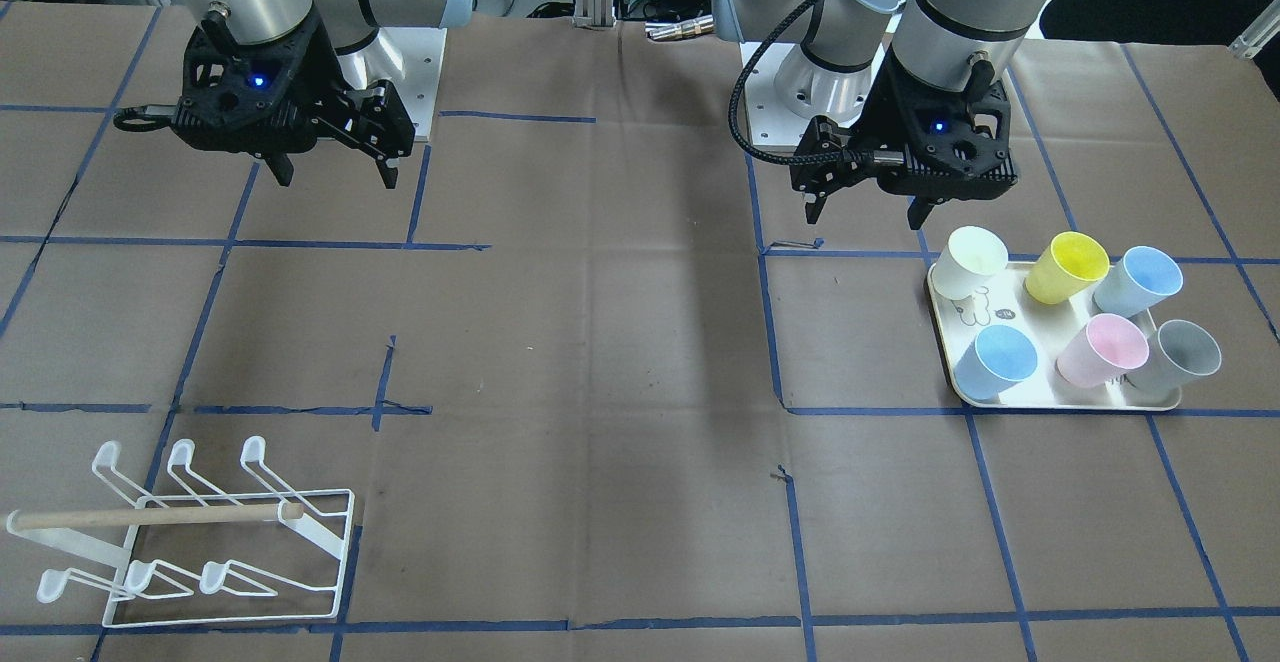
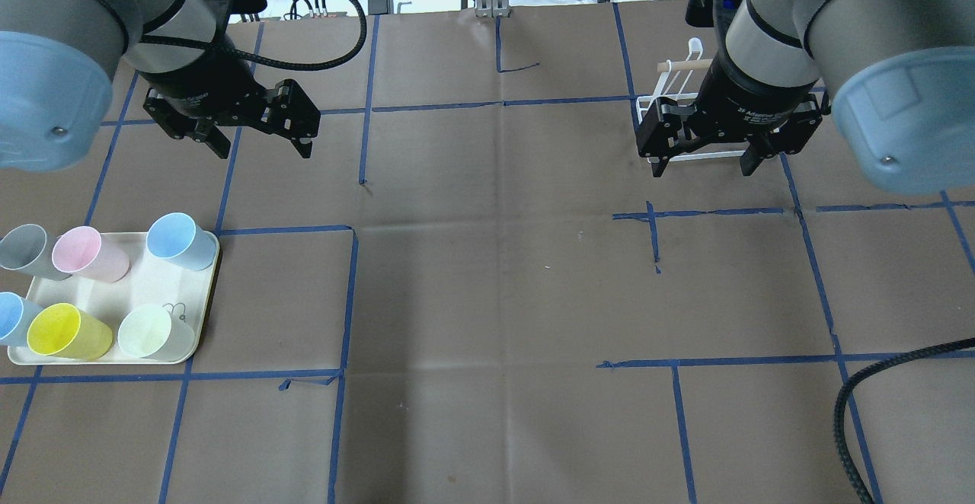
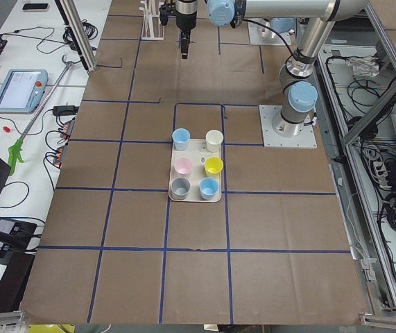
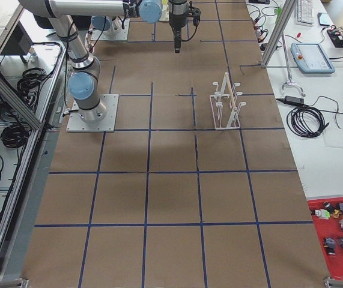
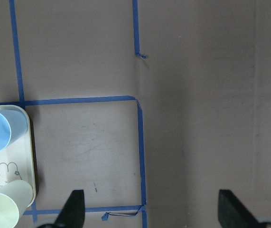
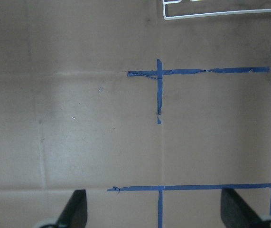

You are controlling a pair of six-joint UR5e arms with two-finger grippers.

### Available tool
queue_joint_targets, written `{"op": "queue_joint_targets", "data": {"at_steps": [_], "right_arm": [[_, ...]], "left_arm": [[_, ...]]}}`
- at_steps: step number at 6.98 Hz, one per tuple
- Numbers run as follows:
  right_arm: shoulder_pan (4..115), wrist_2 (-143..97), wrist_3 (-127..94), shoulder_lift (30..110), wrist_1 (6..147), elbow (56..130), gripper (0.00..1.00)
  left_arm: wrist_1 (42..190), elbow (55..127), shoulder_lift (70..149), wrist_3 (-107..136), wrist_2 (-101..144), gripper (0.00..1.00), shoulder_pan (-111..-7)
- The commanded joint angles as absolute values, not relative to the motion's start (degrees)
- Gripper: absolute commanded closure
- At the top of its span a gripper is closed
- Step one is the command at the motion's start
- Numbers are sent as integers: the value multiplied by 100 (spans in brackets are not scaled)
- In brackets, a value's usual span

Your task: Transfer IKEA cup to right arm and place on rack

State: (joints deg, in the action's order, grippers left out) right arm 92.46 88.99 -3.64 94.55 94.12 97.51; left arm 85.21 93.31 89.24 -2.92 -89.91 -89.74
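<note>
Six pastel plastic IKEA cups (image 1: pixel 1100 352) stand upright, mouths up, on a cream rectangular tray (image 1: pixel 1060 405) with a small cartoon drawing at the right of the front-facing view. Each cup's long axis therefore runs straight up from the brown-paper counter (image 1: pixel 600 392). The black two-finger left gripper (image 1: pixel 868 212) hangs above the counter just off the tray's upper-left corner in that view, spread wide and holding nothing. Its wrist camera shows the tray at the lower left edge, with the off-white cup (image 1: pixel 975 260) and a light blue cup (image 1: pixel 1000 362) forming the nearest column. The black right gripper (image 1: pixel 335 180) hovers at the upper left, equally wide open and empty, well apart from the tray. The white wire rack with a wooden dowel handle (image 1: pixel 150 517) sits at the lower left, on the right gripper's side, its prongs bare. The left arm is clearly nearer the cups, so the first pick looks to be its job: a sideways shift over the tray, then a descent onto one cup's wall, before any hand-over.
</note>
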Motion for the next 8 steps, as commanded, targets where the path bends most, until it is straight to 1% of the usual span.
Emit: {"op": "queue_joint_targets", "data": {"at_steps": [1, 5, 8], "right_arm": [[9246, 8903, -343, 9466, 9413, 9756, 0], [9246, 8877, -378, 9466, 9396, 9773, 0], [9246, 8684, -387, 9483, 9413, 9905, 0]], "left_arm": [[8490, 9351, 8947, -308, -8991, 0, -8974], [8281, 9544, 9035, -290, -8982, 1, -8965], [8147, 9694, 8930, -395, -9009, 0, -8947]]}}
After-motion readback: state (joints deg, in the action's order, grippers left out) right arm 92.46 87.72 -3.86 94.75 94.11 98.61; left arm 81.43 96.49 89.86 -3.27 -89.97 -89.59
